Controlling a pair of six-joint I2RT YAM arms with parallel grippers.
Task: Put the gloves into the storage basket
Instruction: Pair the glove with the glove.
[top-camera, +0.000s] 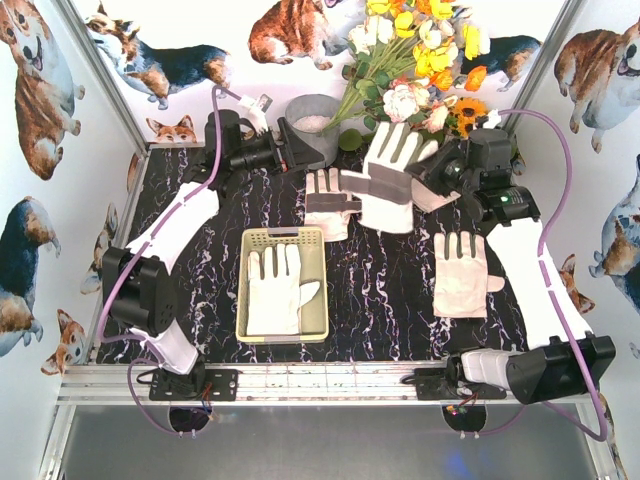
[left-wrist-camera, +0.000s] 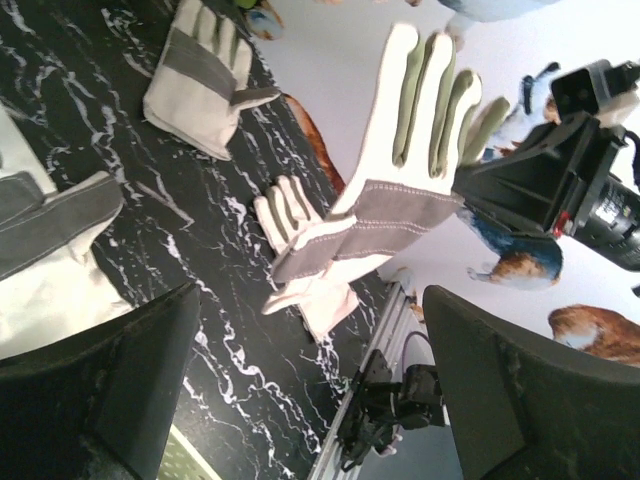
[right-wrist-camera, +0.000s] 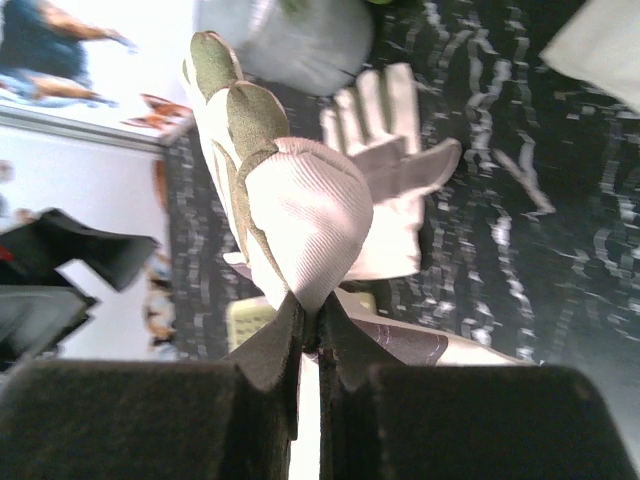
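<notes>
- All around the workspace, white wall panels (top-camera: 40, 90) printed with corgi dogs close in the left, back and right sides.
- Inside them lies the table (top-camera: 390, 300), its top black with white marble-like veining.
- Along the table's near edge runs a silver metal rail (top-camera: 330, 380), where both arm bases are bolted.
- The left arm (top-camera: 170, 235) reaches to the back left. The right arm (top-camera: 535, 270) reaches to the back right.
- At the back right corner stands a bunch of yellow, white and orange flowers (top-camera: 420, 50).
- Just left of the flowers sits a grey bucket (top-camera: 312, 125).
- The storage basket (top-camera: 284, 237), pale yellow-green, sits on the table left of centre, nearer the rail.
- A glove in the basket (top-camera: 275, 290) lies flat, fingers pointing to the back.
- The held glove (top-camera: 390, 175) hangs above the table at the back, right of the basket and apart from it, fingers spread upward.
- The middle glove (top-camera: 328, 203) lies flat just behind the basket.
- The right-side glove (top-camera: 462, 272) lies flat beside the right arm.
- One far glove (left-wrist-camera: 195, 80) lies on the table beyond the held one in the left wrist view.
- The right gripper (right-wrist-camera: 305, 345) has its jaws pinched tight on the held glove's edge.
- The left gripper (left-wrist-camera: 310, 400) has its jaws wide apart, with nothing between them, near the bucket.
</notes>
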